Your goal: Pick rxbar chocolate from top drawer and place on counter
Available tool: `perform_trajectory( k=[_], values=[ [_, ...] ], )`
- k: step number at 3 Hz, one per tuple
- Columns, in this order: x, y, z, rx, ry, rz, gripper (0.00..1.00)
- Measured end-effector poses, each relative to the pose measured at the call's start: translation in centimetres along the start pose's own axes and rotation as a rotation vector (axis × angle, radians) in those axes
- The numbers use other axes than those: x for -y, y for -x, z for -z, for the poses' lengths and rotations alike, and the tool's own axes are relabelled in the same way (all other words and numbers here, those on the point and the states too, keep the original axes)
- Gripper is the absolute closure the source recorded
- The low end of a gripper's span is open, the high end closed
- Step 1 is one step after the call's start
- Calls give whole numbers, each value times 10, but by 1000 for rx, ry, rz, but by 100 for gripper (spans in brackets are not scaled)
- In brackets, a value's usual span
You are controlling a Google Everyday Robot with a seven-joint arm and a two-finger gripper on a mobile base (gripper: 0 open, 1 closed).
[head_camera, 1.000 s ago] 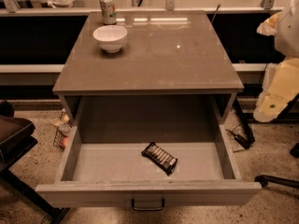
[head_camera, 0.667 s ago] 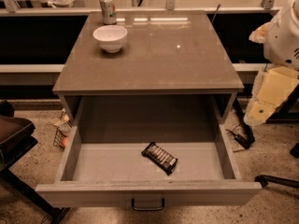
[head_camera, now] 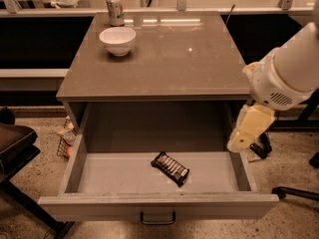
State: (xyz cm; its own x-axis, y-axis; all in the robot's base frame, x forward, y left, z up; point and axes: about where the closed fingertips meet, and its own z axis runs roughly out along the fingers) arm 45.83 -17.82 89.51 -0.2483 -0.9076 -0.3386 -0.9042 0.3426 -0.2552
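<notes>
The top drawer [head_camera: 158, 205] is pulled fully open, with its dark pull handle at the front. The rxbar chocolate [head_camera: 170, 168] lies flat on the drawer floor, right of the middle, turned diagonally. The counter [head_camera: 159, 54] is the glossy grey-brown top above it. My arm comes in from the right, and its cream-coloured gripper [head_camera: 239, 141] hangs over the drawer's right wall. It is to the right of the bar, above it and apart from it. The gripper holds nothing that I can see.
A white bowl [head_camera: 117, 40] and a drinks can [head_camera: 115, 9] stand at the counter's back left. A dark chair [head_camera: 15, 143] is at the left. A small wire basket [head_camera: 65, 143] and a black object [head_camera: 261, 147] lie on the speckled floor beside the cabinet.
My arm has swung in from the right edge toward the drawer and come lower. The gripper is now over the drawer's right wall. The bar has not moved.
</notes>
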Motion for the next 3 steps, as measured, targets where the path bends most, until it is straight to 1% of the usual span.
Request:
perform_trajectory(
  k=[1, 2, 3],
  values=[
    [12, 8, -34, 34, -55, -27, 0],
    [20, 7, -52, 28, -97, -70, 0],
    [17, 7, -53, 28, -93, -73, 0]
  ],
)
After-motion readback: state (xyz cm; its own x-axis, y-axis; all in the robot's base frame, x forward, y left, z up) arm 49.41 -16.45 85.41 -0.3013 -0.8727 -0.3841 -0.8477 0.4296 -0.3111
